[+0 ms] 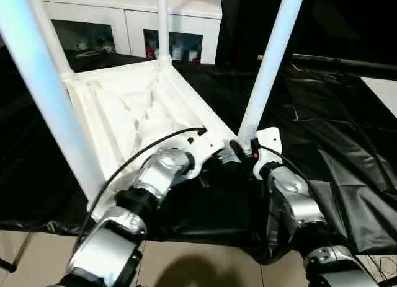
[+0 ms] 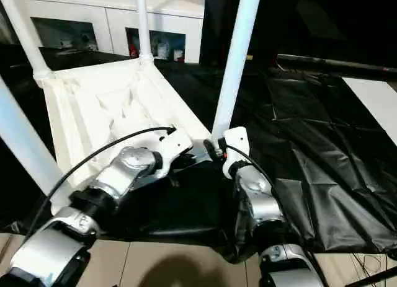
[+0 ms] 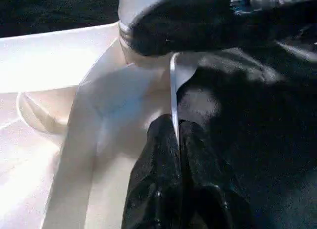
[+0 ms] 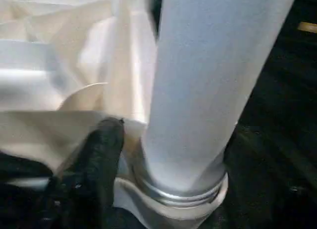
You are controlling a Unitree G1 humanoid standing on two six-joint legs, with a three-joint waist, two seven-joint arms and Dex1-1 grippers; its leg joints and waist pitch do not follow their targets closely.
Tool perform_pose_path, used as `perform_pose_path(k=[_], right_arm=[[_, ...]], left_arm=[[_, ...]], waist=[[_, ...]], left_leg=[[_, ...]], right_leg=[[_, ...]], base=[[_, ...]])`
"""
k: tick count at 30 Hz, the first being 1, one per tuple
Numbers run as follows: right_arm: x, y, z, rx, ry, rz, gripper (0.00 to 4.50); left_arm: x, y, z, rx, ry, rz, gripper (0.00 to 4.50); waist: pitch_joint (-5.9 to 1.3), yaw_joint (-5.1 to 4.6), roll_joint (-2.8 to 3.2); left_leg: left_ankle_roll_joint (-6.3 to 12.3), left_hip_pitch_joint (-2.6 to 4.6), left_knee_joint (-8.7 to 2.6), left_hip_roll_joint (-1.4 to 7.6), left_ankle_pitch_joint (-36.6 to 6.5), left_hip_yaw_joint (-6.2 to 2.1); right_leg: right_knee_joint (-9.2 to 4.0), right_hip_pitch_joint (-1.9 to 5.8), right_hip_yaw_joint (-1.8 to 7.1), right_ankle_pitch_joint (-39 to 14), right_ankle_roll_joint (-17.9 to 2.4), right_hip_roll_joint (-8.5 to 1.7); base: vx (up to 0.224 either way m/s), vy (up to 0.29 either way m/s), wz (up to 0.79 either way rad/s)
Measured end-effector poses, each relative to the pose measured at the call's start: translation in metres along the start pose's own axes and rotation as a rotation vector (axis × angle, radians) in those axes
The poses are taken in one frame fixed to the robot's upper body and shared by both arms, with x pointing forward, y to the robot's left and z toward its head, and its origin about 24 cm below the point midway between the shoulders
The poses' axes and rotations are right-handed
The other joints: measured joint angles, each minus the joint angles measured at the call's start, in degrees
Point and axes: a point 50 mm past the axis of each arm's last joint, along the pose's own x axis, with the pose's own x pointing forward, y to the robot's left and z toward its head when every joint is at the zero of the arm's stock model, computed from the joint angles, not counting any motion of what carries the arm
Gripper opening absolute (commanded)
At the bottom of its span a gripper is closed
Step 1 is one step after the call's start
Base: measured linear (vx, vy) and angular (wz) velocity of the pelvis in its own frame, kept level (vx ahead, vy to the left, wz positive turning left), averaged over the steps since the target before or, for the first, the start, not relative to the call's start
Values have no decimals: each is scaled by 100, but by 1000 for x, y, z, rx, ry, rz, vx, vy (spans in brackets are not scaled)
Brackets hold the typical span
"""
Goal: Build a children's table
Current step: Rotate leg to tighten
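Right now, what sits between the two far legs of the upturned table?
Between the far-left leg and the far-right leg runs only the tabletop's raised rim; behind the gap stands the white cabinet. The right eye view shows it.

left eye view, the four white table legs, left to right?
Big near-left leg → far-left leg → far-middle leg → right leg at the corner socket by the right gripper.
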Motion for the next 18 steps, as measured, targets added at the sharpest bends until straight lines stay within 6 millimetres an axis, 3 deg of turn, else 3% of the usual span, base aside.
perform_pose_path(k=[7,11,18], right_arm=[[-14,-1,0,-73,11,215,318],[-21,9,-1,-64,-11,360,318],[-22,13,1,-40,-33,432,289]], left_arm=[[-20,0,-8,62,-18,-154,0],[-38,-4,-15,78,-25,-259,0],[-43,-6,-18,78,-24,-294,0]], waist=[[2,9,3],[3,33,4],[4,33,2]], left_leg=[[0,-34,3,26,0,4],[2,-44,9,32,1,8],[8,-45,15,34,-2,15]], right_leg=[[-5,-14,-2,7,-15,1],[-6,-19,-5,-9,-16,1],[-6,-19,-2,-10,-16,0]], base=[[0,0,0],[0,0,0],[0,0,0]])
